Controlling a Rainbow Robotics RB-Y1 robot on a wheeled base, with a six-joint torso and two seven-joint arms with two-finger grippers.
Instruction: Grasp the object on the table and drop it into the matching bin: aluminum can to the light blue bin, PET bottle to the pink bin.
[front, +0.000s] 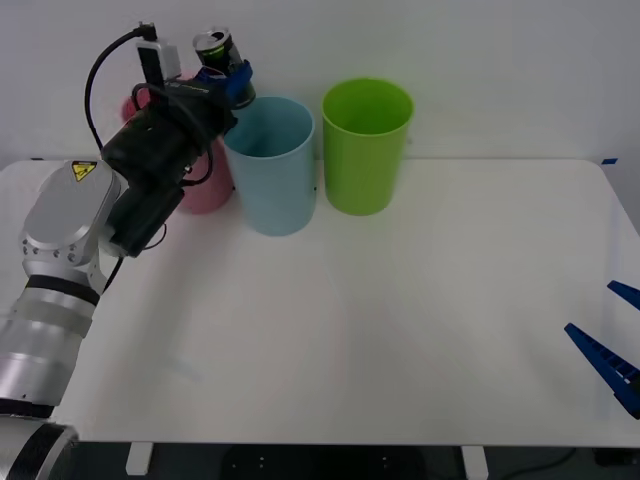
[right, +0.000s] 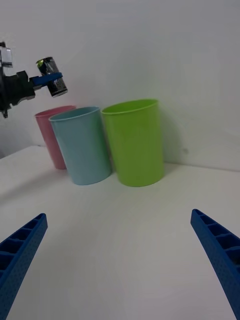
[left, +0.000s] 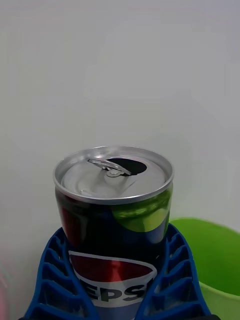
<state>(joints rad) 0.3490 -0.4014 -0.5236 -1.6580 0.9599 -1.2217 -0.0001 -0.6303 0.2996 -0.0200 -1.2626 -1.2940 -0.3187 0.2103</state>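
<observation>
The aluminum can (front: 215, 47) is held clamped in the left end effector (front: 232, 75), raised just beside the light blue bin (front: 270, 165) rim. It should be centred over the opening before release. The right end effector (front: 612, 340) is parked wide open.

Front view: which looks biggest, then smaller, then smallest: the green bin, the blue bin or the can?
1. Light blue bin and lime green bin: look about alike, can't rank them.
2. Aluminum can: by far the smallest.
</observation>
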